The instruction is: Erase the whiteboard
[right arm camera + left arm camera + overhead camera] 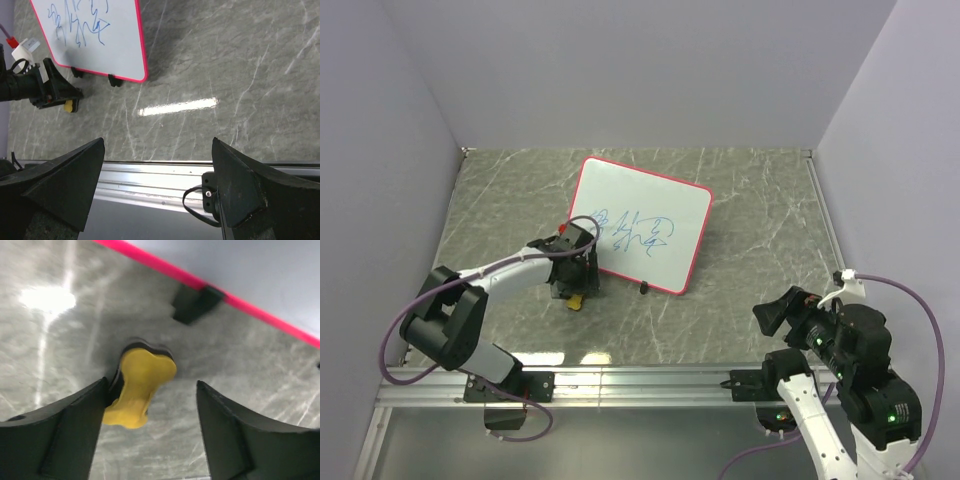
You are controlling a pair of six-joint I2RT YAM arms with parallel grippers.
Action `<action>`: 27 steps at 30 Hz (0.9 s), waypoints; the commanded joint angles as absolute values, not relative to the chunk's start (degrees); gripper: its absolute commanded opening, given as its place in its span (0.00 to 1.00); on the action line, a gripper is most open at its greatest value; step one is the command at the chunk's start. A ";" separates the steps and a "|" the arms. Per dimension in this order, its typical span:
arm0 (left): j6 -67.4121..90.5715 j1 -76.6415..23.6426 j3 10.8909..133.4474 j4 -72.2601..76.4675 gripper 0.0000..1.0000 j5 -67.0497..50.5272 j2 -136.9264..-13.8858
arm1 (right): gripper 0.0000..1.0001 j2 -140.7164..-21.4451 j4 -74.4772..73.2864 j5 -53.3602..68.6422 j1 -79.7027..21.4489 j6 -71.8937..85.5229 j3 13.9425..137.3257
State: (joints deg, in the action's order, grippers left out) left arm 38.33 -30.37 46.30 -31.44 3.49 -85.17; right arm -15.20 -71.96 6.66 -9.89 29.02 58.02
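Left claw (150, 384): fingers apart, straddling the eraser (141, 374), likely lining up a grip.
Eraser: yellow, on worktop (760, 220), at board's 7 o'clock.
Whiteboard (642, 222): mid-worktop, blue scribbles unwiped.
Right claw (157, 142): apart, empty, 4 o'clock, apparently parked clear.

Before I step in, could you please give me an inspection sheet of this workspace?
Surface: grey marbled table with a glare streak.
Job's things: whiteboard, blue scribbles not yet erased; yellow eraser lying on the table by its near edge.
Clutter: nothing seen.
Grippers: left end effector open, straddling the eraser; right end effector open, holding nothing, near the rail.
Cables: a purple cable loops off each arm.
Surroundings: plain pale walls on three sides.
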 commanded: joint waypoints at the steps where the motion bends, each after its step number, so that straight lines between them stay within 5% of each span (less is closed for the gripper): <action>1: 41.39 -33.30 45.71 -32.70 0.75 3.87 -82.35 | 0.94 -15.12 -69.08 6.77 -10.20 28.04 57.13; 15: 43.07 -35.60 47.64 -32.34 0.41 5.45 -88.06 | 0.94 -15.03 -68.91 7.12 -10.28 27.95 56.95; 20: 43.16 -35.86 47.64 -32.43 0.03 5.18 -90.17 | 0.94 -15.64 -68.91 7.47 -10.28 27.86 57.22; 27: 42.45 -36.47 56.49 -39.72 0.00 9.14 -85.35 | 0.94 -17.13 -68.12 8.00 -10.28 27.95 57.83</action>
